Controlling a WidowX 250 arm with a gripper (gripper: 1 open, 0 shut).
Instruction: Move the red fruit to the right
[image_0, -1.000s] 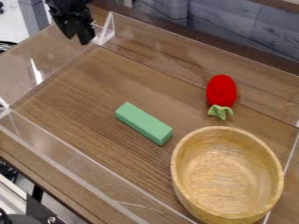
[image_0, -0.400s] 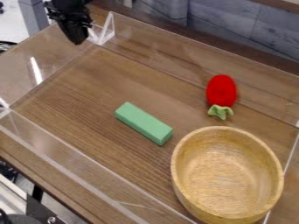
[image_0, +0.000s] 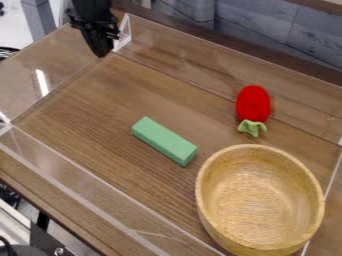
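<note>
The red fruit (image_0: 253, 104), a small matte strawberry with its green cap pointing toward the camera, lies on the wooden tabletop at the right, just behind the bowl. My gripper (image_0: 99, 47) hangs at the far left back corner of the table, pointing down, well away from the fruit. Its dark fingers stand close together with nothing visible between them. Whether they touch is too small and dark to make out.
A green rectangular block (image_0: 163, 140) lies near the middle. A wooden bowl (image_0: 214, 172) stands at the front right. Low clear acrylic walls (image_0: 40, 80) fence the tabletop on all sides.
The gripper has shifted slightly to the right along the back wall and its fingers have drawn closer together. The fruit, block and bowl have not moved.
</note>
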